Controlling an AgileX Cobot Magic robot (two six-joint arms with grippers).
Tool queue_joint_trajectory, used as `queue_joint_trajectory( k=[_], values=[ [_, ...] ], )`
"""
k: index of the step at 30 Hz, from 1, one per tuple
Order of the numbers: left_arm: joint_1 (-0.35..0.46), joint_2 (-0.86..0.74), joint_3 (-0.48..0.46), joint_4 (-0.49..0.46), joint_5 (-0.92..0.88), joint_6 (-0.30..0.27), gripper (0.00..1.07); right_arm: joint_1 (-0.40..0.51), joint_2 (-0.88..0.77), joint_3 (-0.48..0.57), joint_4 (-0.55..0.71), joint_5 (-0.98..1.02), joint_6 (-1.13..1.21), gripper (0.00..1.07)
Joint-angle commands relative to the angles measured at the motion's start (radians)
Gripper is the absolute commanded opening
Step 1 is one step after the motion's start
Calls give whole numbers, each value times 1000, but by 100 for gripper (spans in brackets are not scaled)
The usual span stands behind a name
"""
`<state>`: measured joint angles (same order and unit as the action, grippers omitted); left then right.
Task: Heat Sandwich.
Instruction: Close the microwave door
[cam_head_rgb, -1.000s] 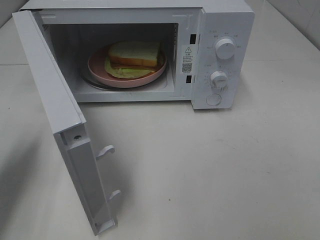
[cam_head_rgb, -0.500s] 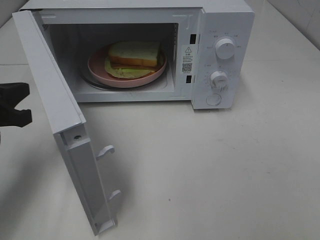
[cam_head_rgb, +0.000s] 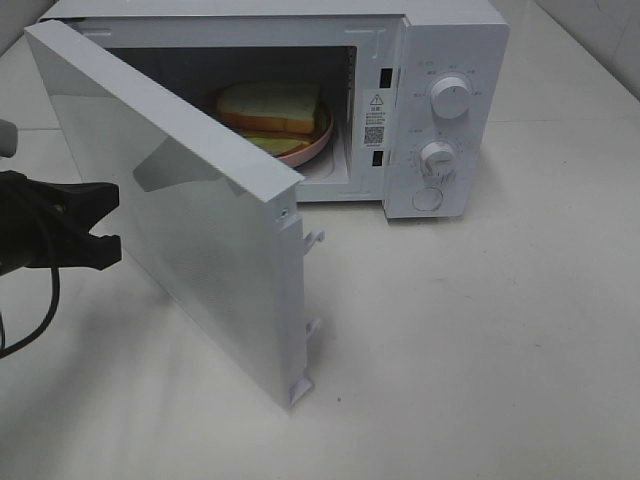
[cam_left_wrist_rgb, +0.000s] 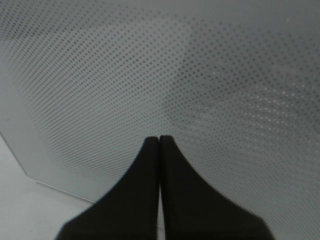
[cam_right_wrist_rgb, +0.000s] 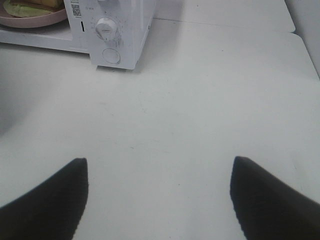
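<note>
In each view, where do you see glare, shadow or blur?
Exterior high view: pale reflections on the microwave door, its soft shadow on the table, the sandwich in dim light. Left wrist view: the shut left pincer is a black shape before the door's dotted screen, with a pale glare patch. Right wrist view: even light; the open right pincer is dark, soft-edged.

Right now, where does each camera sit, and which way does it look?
High view: mounted above, looking down on the microwave, its half-shut door, the sandwich inside; the left gripper shows beside the door.
Left wrist view: on the left arm, facing the door's dotted panel past shut fingers.
Right wrist view: on the right arm, looking across the table to the microwave's knobs over the open right gripper.
Shared: high and right wrist views both show knobs and pink plate.
</note>
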<state>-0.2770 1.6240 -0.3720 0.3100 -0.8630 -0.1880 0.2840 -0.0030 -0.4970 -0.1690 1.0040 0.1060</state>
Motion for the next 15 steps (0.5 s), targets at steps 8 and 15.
queue_joint_trajectory(
  k=[8,15],
  values=[
    [-119,28,-79,-110,-12,-3,0,-5,-29,2,-3,-9,-7,75],
    [-171,68,-134,-155,-11,-3,0,-5,-29,2,-3,-9,-7,75]
  ],
)
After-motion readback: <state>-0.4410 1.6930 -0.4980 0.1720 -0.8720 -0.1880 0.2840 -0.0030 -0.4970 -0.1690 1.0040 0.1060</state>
